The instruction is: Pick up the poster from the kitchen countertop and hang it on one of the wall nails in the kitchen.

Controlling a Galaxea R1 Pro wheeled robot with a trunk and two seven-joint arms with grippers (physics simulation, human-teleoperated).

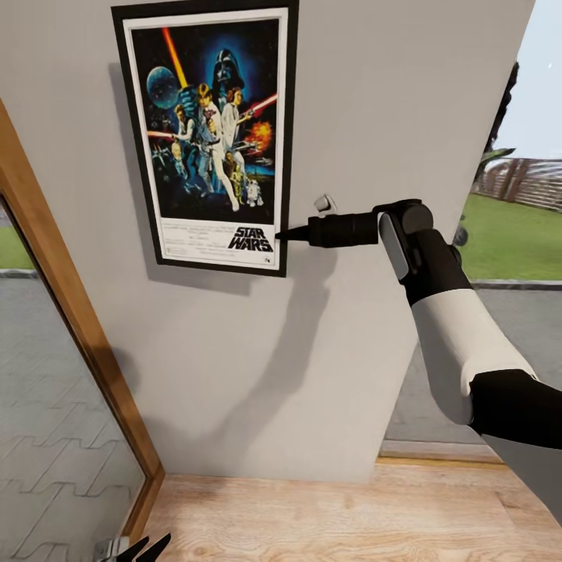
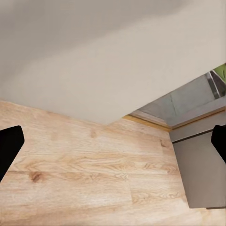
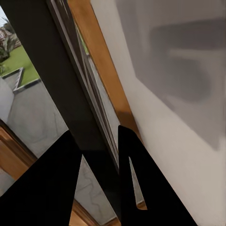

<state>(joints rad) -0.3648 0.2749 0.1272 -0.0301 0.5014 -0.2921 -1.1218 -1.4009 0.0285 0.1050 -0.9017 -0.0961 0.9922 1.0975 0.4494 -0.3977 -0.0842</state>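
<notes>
The Star Wars poster (image 1: 204, 133), black-framed with a white border, is held slightly tilted in front of the pale grey wall (image 1: 375, 117). My right gripper (image 1: 282, 233) reaches in from the right and is shut on the poster's lower right edge. In the right wrist view the poster's dark frame (image 3: 47, 61) runs down between the two black fingers (image 3: 141, 188). My left gripper (image 1: 140, 549) hangs low near the floor, open, its fingers (image 2: 9, 146) spread wide apart with nothing between them. No nail head is visible; the countertop is out of view.
A wooden-framed window (image 1: 70, 312) slants along the left of the wall. Light wood flooring (image 1: 312, 515) runs below. To the right of the wall panel, glazing (image 1: 515, 195) shows lawn and a fence outside.
</notes>
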